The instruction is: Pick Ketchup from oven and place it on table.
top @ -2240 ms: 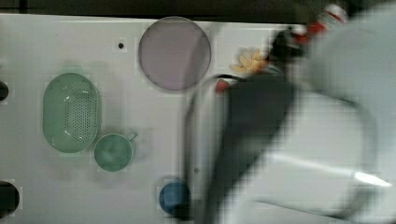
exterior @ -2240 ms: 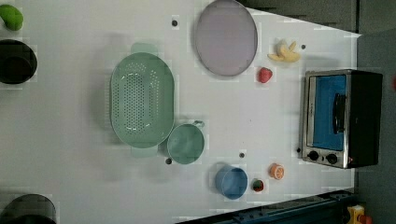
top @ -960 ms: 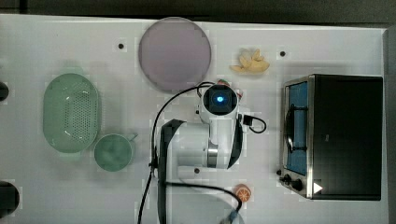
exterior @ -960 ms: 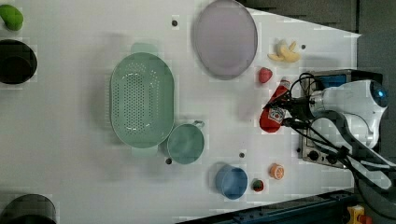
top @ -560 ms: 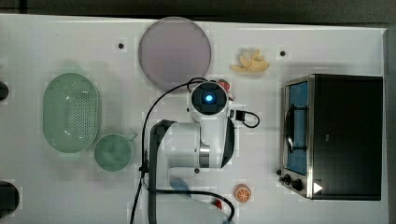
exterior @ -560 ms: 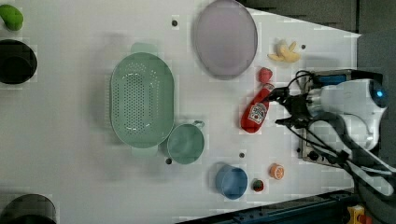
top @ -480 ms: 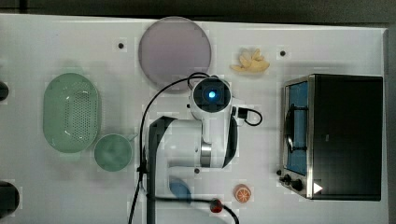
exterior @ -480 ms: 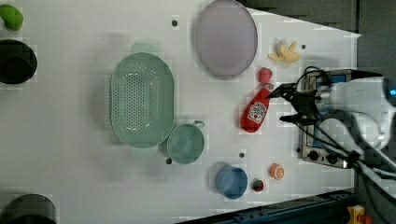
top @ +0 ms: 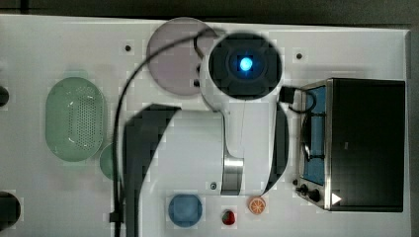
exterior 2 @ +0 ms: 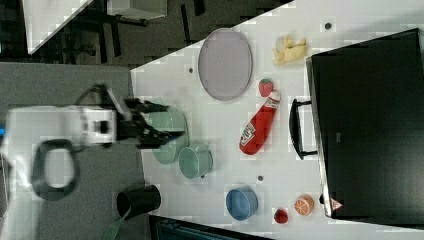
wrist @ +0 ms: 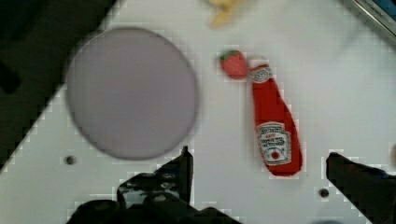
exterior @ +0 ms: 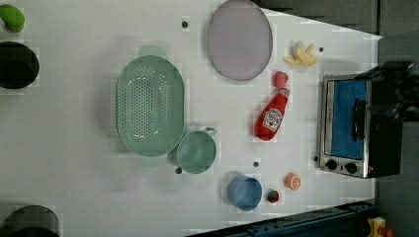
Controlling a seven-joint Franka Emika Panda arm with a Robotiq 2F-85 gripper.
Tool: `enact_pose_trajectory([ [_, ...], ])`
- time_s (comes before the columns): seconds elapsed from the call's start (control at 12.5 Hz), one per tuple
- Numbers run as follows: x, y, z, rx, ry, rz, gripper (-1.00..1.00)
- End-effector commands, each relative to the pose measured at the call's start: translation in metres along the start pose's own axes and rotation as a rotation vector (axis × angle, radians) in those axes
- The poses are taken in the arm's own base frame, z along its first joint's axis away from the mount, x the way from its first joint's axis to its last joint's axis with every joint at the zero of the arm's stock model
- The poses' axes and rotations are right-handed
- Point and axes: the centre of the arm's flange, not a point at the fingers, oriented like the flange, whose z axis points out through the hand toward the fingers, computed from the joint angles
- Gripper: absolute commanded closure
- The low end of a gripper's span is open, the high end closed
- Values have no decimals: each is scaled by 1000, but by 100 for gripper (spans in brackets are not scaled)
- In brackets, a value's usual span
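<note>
In the top view, the arm (top: 232,148) covers the middle of the table (top: 59,44); the oven (top: 363,143) stands at 3 o'clock.

In the left view, the ketchup (exterior: 272,115) lies flat on the table, between the lilac plate (exterior: 239,38) at 11 o'clock and the oven at 3 o'clock. A strawberry (exterior: 280,78) touches its cap or nearly so.

In the right view, the gripper (exterior 2: 162,131) hangs well apart from the bottle, fingers spread wide and empty.

In the wrist view, both fingers (wrist: 180,170) stand open above the table, and the ketchup lies free.

I judge the placing done. The risk: the round bottle can roll if the arm or its cable brushes it, and push the strawberry.
</note>
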Motion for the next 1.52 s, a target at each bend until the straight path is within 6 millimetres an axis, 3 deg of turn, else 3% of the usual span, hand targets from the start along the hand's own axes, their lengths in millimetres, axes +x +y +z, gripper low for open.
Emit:
enact_pose_trajectory([
  [0.08,2,12,-4,-74,-52,44,-100],
  [0.24,2,16,-27,-97,-67,47,-100],
  [0.4,2,17,-39,-98,-68,50,-100],
  [1.52,4,18,-31,-110,-76,54,-100],
])
